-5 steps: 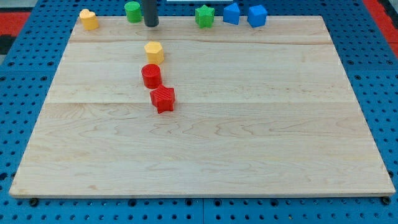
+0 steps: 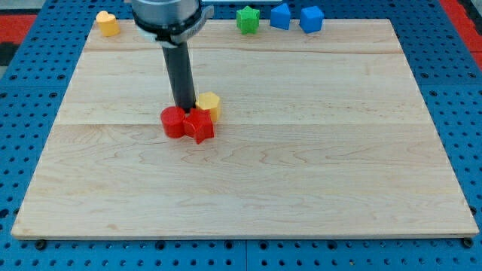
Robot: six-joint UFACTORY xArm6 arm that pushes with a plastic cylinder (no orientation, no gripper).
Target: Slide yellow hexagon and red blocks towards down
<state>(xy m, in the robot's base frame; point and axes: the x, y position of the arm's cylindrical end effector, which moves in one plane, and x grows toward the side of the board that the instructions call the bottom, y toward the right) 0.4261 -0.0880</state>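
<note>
My tip carries no pincer, so nothing is grasped; it stands down on the table, touching the red cylinder and the red star block, with the yellow hexagon just beside it on the view's right. These three blocks sit close together a little left of the middle of the pale wooden table, which lies on a blue perforated board. Along the view's top edge are a yellow heart block, a green star block and two blue blocks.

Board: pale wooden table top.
Middle: yellow hexagon, red cylinder, red star, clustered.
Top edge: yellow heart, green star, two blue blocks.
</note>
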